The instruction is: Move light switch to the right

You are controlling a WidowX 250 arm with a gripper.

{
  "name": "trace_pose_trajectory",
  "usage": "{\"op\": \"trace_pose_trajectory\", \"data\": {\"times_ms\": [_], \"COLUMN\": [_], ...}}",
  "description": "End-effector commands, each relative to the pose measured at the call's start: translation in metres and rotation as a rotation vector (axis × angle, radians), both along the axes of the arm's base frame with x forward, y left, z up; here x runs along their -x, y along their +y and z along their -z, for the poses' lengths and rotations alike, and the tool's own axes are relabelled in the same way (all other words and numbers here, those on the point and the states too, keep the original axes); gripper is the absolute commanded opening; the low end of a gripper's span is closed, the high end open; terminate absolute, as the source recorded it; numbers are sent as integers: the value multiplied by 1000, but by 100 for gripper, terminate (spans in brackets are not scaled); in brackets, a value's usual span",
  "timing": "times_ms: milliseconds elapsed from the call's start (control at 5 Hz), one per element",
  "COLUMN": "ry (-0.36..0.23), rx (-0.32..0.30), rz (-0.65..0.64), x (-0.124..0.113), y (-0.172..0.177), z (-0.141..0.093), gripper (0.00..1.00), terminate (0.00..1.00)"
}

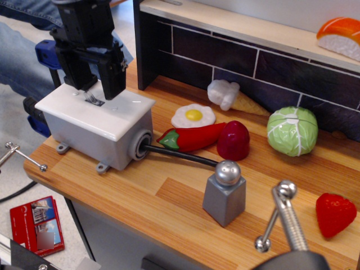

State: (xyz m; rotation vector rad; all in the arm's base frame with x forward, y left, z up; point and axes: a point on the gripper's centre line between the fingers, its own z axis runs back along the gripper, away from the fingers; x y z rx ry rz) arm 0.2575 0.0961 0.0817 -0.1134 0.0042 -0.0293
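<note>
Over at the surface's point(169, 197) far-left corner sits the grey box, and the light switch point(94, 100) pokes up from its white faceplate point(95, 107) as a tiny silver lever. So the hand point(93, 84) is parked right on top of it, fingers spread apart with nothing gripped, one finger point(112, 76) to the lever's right and the other to its left. Basically the lever sits in the gap. My guess is the left finger has to shove it sideways toward the fried egg point(193, 116).

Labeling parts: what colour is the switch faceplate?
White, glossy faceplate on a grey box; clearest in the observation.image view.
</note>
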Motion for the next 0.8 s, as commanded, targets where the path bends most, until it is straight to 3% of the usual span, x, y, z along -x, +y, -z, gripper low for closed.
{"op": "trace_pose_trajectory", "data": {"times_ms": [0,600], "ry": [-42,-45], "rx": [-17,18], "rz": [21,3], "x": [0,-1], "y": [4,-28], "z": [2,6], "gripper": [100,100], "terminate": [0,0]}}
